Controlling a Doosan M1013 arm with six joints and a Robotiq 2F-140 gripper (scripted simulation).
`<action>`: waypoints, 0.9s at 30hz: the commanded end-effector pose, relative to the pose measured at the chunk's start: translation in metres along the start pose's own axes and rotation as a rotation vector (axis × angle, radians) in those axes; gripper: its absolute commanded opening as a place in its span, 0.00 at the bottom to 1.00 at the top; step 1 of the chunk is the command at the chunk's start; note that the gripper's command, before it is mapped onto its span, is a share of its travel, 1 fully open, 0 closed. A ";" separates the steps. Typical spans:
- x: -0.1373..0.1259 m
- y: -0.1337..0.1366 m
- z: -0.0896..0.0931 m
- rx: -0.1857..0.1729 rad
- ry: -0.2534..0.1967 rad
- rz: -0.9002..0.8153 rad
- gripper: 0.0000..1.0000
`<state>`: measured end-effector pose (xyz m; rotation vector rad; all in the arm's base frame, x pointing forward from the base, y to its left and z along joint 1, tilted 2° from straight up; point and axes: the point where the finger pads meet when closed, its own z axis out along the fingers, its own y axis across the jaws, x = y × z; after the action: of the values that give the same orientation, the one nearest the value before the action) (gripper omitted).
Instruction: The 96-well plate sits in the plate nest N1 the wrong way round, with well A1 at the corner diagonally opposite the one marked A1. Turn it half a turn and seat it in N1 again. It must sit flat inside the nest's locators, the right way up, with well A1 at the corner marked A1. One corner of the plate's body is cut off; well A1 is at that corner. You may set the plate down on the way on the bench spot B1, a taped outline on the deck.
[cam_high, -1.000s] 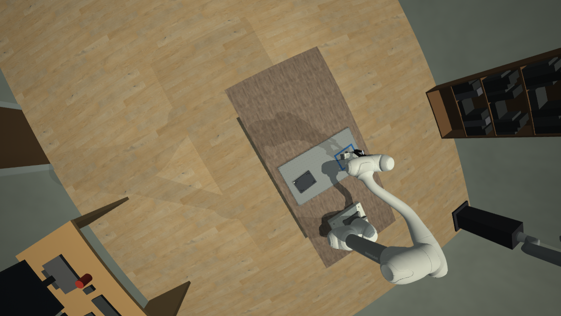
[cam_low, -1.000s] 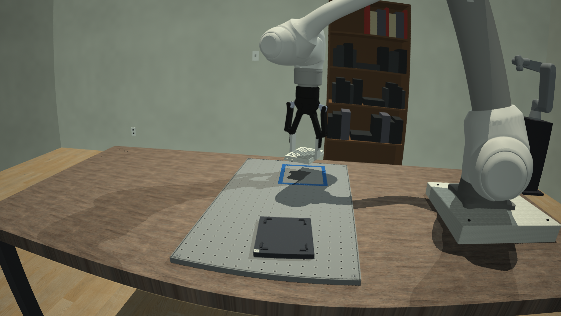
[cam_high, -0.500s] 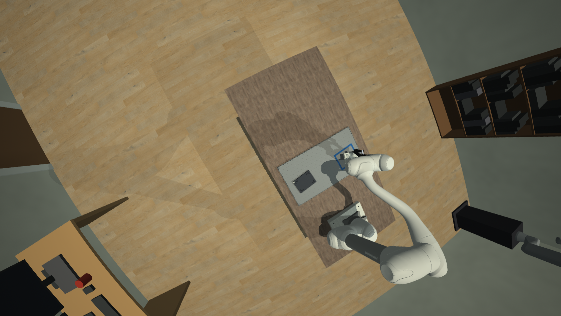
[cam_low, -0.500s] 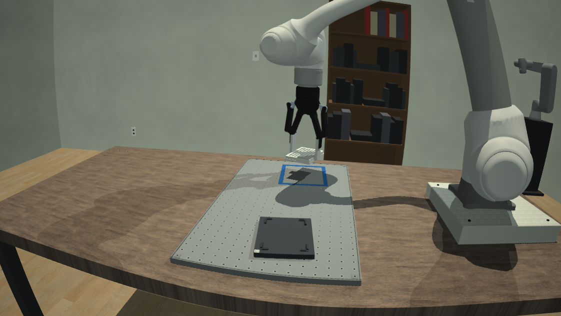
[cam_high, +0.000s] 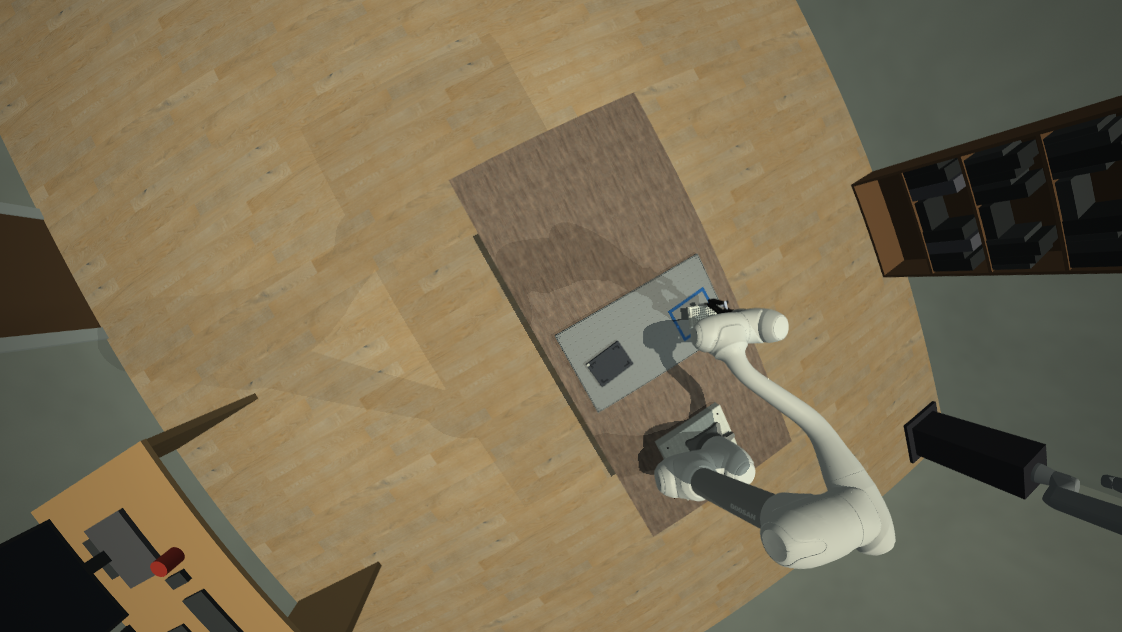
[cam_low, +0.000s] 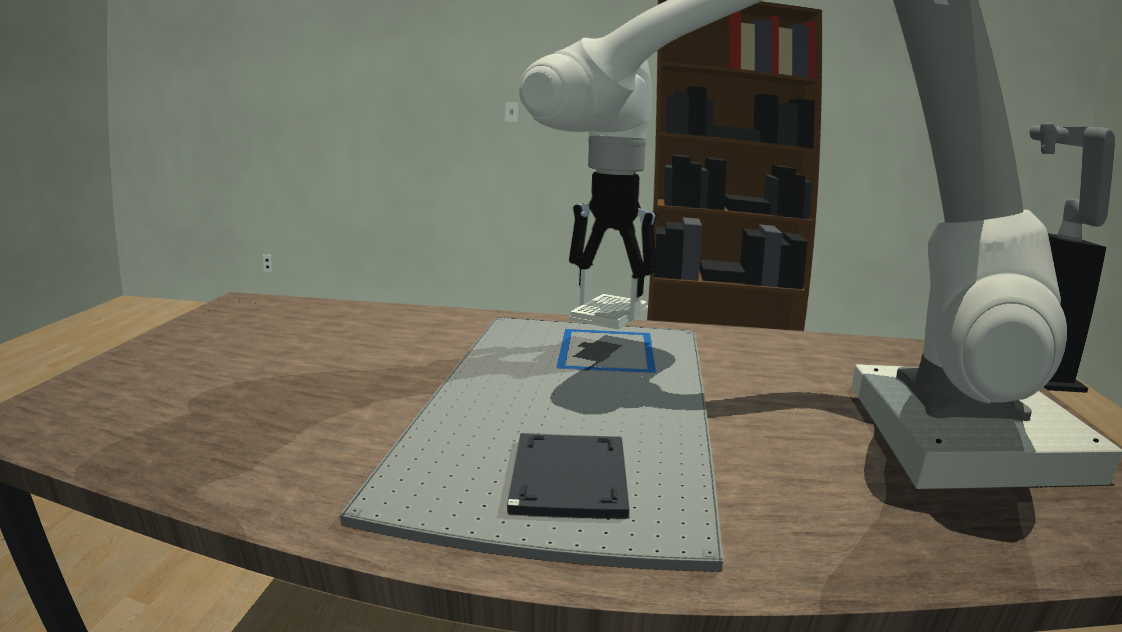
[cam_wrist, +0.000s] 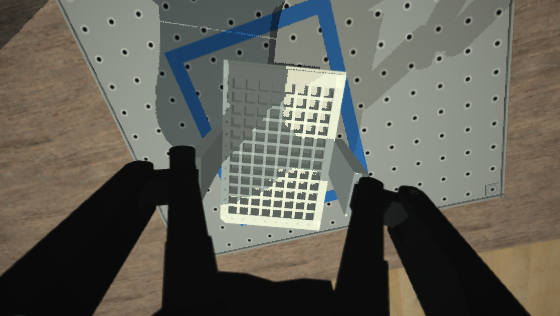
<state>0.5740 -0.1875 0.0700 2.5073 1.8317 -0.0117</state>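
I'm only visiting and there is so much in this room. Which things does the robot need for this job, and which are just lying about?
Needed: gripper, white well plate it holds, blue taped outline, dark nest.
Lying about: bookshelf, red cylinder on the far desk.

Arm: white, rising from its base and bending over toward the far end of the deck.
Wrist: points straight down.
Gripper (cam_low: 611, 294): black fingers clamped on the 96-well plate (cam_wrist: 277, 150), apparently held in the air.
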 end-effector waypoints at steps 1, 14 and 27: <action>0.001 0.000 0.002 0.006 0.001 0.008 0.00; 0.001 0.000 0.003 0.006 0.001 0.008 0.00; 0.001 0.000 0.010 0.006 0.001 0.008 0.00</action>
<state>0.5748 -0.1877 0.0655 2.5095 1.8332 -0.0142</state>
